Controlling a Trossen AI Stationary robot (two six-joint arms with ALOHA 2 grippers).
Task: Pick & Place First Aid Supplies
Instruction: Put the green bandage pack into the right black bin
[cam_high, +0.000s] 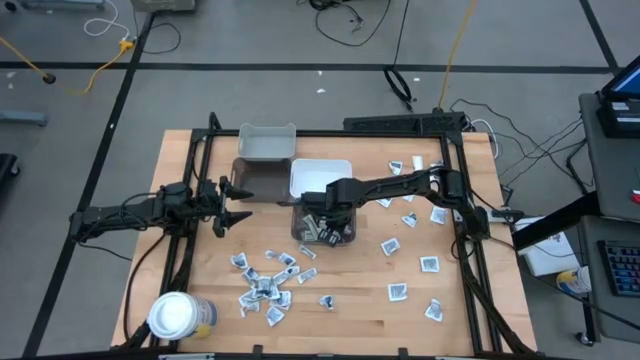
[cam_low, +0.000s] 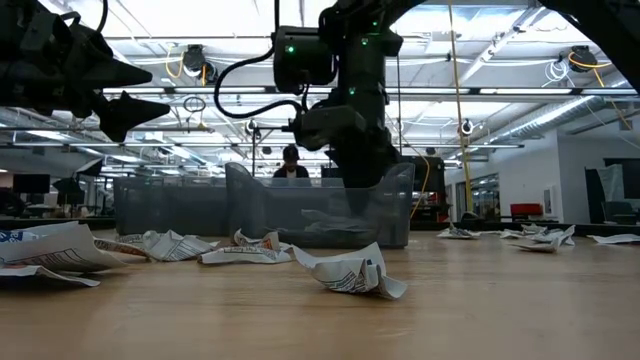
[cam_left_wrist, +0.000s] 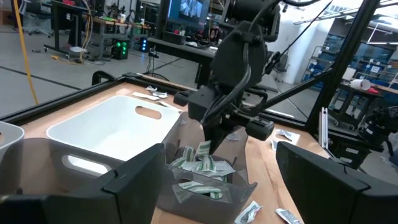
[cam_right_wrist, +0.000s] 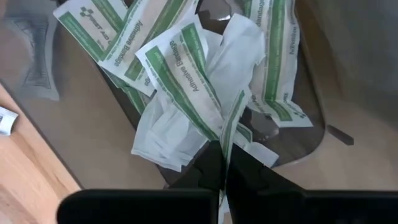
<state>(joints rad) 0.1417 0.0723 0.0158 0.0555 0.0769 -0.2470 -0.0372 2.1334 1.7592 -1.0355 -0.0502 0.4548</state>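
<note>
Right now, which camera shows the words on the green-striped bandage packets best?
The right wrist view: the bandage packets fill it, print readable, one pinched in the right end effector. The left wrist view shows them small inside the clear bin; the high and low views barely show them.

White packets (cam_right_wrist: 186, 74) with green stripes, heaped just ahead of the right claw (cam_right_wrist: 222, 168): green print reads "Adhesive Bandage"; one packet (cam_right_wrist: 93, 25) farther off bears "FIRST AID". Print on other packets elsewhere is illegible.
</note>
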